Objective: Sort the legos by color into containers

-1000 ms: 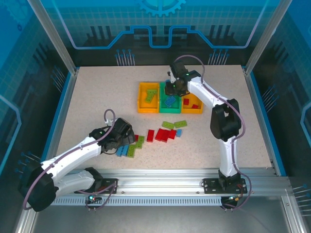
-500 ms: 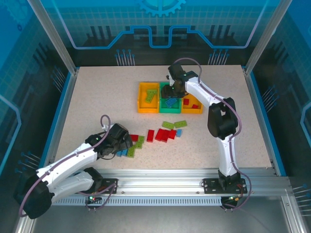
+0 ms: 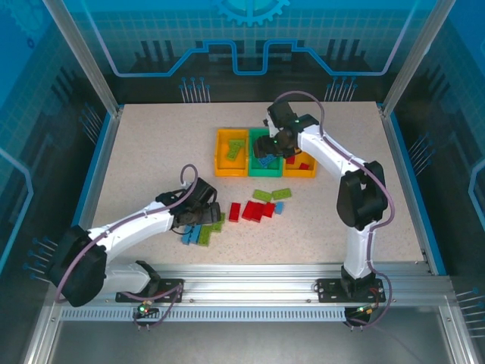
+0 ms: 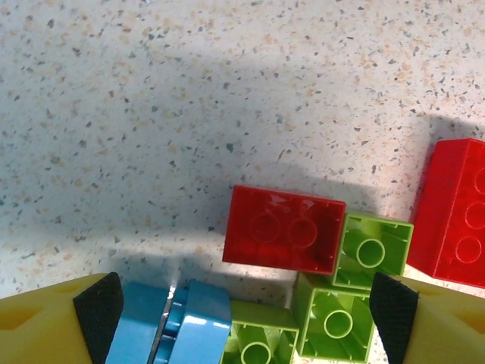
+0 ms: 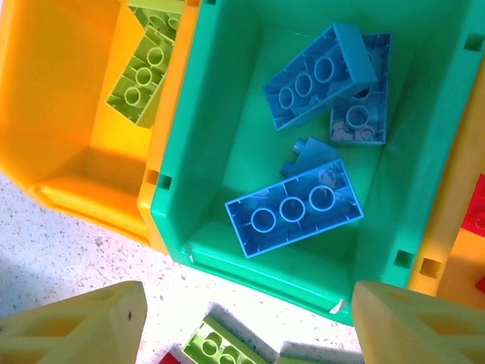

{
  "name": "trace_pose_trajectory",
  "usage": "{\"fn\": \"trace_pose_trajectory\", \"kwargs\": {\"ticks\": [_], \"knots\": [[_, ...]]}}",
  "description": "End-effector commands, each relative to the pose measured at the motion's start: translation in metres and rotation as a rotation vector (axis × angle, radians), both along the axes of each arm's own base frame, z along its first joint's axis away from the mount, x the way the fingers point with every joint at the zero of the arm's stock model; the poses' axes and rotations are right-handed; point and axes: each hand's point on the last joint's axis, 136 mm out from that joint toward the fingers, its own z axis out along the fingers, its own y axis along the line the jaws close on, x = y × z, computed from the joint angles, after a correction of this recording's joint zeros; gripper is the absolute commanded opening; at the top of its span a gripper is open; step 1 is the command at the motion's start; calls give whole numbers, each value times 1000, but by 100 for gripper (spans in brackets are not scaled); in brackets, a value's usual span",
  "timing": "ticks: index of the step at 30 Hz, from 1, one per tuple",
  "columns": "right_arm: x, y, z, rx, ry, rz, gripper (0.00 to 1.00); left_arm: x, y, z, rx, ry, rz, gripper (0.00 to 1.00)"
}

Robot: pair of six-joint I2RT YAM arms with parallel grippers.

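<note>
Speckled worktop (image 3: 144, 159) inside a blue-panelled enclosure. The containers stand in a row toward the far edge, centre. The yellow-orange bin (image 5: 61, 98) holds two lime bricks (image 5: 148, 64), the green bin (image 5: 227, 129) holds blue bricks (image 5: 292, 207), and the orange bin (image 3: 301, 174) holds red pieces (image 5: 477, 214). Loose legos (image 3: 258, 208) lie toward the near edge, centre.

The right gripper (image 5: 250, 326) hangs over the green bin's near wall, jaws apart and empty. The left gripper (image 4: 246, 307) is low over the left end of the loose group. Its jaws are apart, flanking a red brick (image 4: 284, 227) and lime-green pieces (image 4: 333, 322), with nothing clamped.
</note>
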Motion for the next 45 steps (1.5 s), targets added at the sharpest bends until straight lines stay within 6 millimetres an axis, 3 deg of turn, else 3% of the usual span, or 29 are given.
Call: {"fn": "trace_pose_trajectory", "kwargs": {"ticks": [1, 9, 16, 29, 37, 45], "knots": [[-5, -8, -1, -10, 1, 2, 73, 11, -17, 6, -33, -12, -77, 88], [-7, -11, -5, -9, 5, -3, 73, 35, -55, 21, -71, -44, -190, 89], [-7, -21, -4, -6, 7, -30, 73, 44, -90, 13, -27, -12, -294, 85], [-9, -45, 10, -14, -35, -75, 73, 52, -108, -13, 2, 56, -324, 75], [-10, -88, 9, -37, -38, -161, 74, 56, -111, -26, 32, 89, -325, 65], [-8, -162, 10, -66, -60, -322, 75, 56, -107, -33, 56, 106, -309, 54]]}}
